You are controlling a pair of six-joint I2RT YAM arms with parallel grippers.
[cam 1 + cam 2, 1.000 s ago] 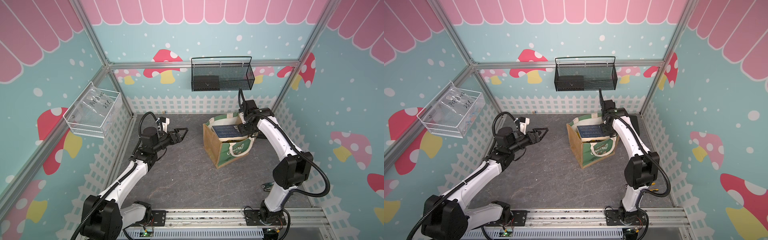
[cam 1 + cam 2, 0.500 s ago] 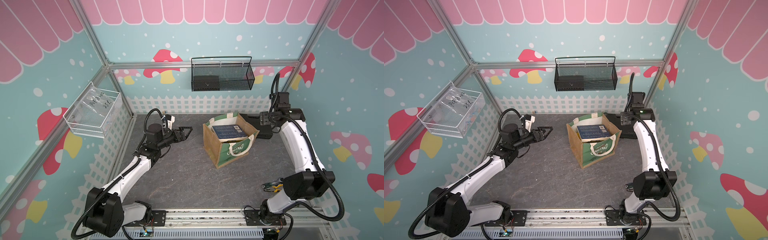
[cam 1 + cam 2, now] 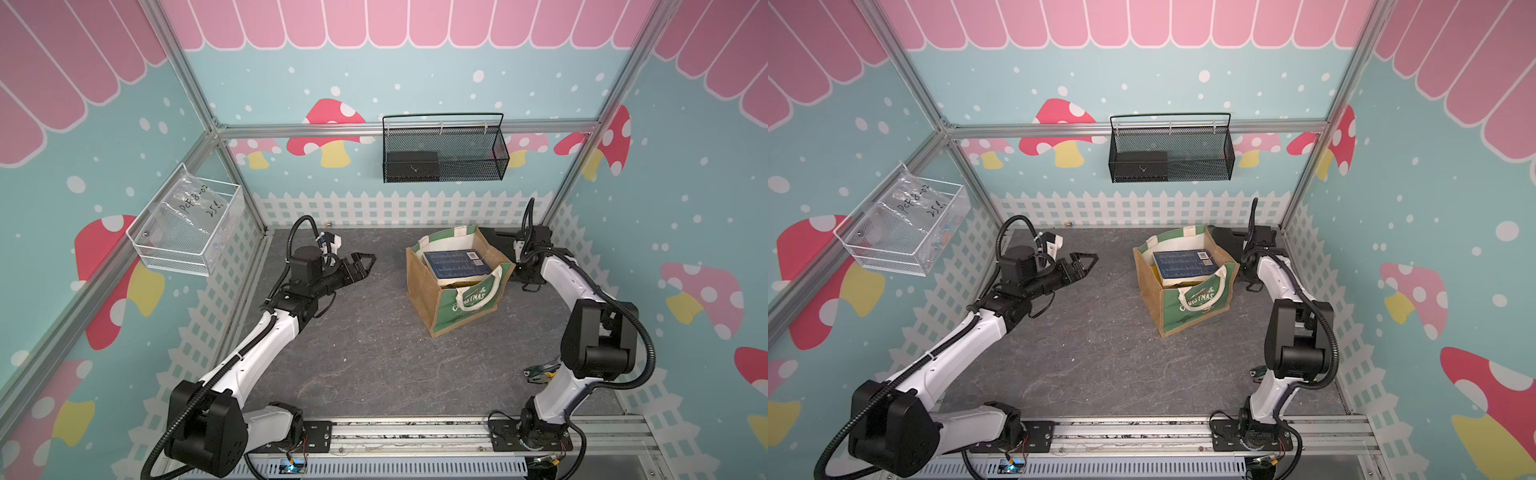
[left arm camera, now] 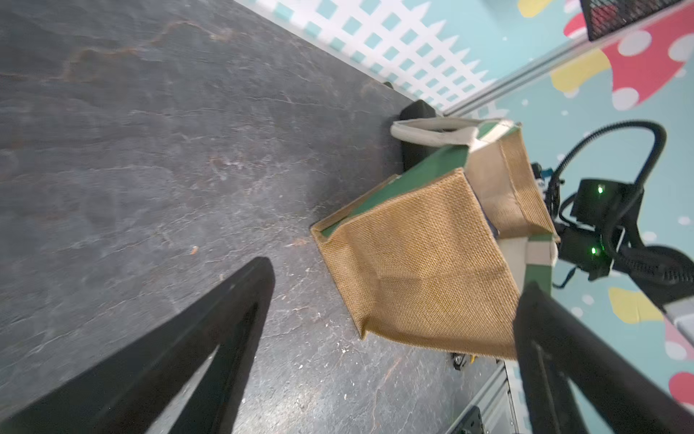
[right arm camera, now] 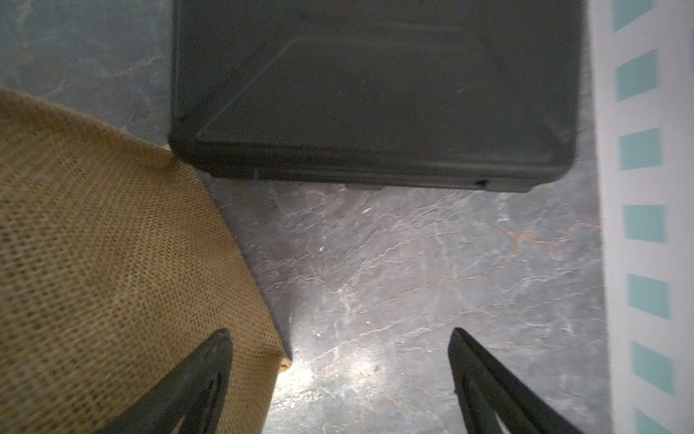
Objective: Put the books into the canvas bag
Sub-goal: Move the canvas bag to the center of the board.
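- Books packed: the canvas bag point(image 3: 419, 286) stands upright on the table point(image 3: 365, 357), right of centre. A navy book point(image 3: 455, 264) lies flat on top inside, w/ a yellow edge showing beneath it. No loose book shows on the table in both top views, so the job looks close to done, poss. finished.
- R side: the right gripper point(image 5: 338, 332) hangs low over bare table, jaws spread wide & empty. It sits in the pocket btwn the bag's jute side, the black case point(image 5: 375, 94) and the fence-print wall. One finger is just beside the jute; touching or not, can't tell.
- L side: the left gripper point(image 3: 368, 264) hovers well apart from the bag, jaws spread, nothing in them.
- Step in hand, by my read: get your right arm clear of the bag. Lift straight up first, then swing away. A sideways sweep could drag the jute & tip the bag, or knock the case.
- Mind the rope handles point(image 4: 428, 136); they flop at the rim & could snag a finger.
- Leave the case alone, it's no book. It lies behind the bag by the back corner.
- Also around: a black mesh basket point(image 3: 444, 153) on the back wall w/ a dark item inside, and a white wire basket point(image 3: 187, 232) on the left wall holding a clear pouch. A small thing point(image 3: 540, 371) lies by the right arm's base, too small to ID.
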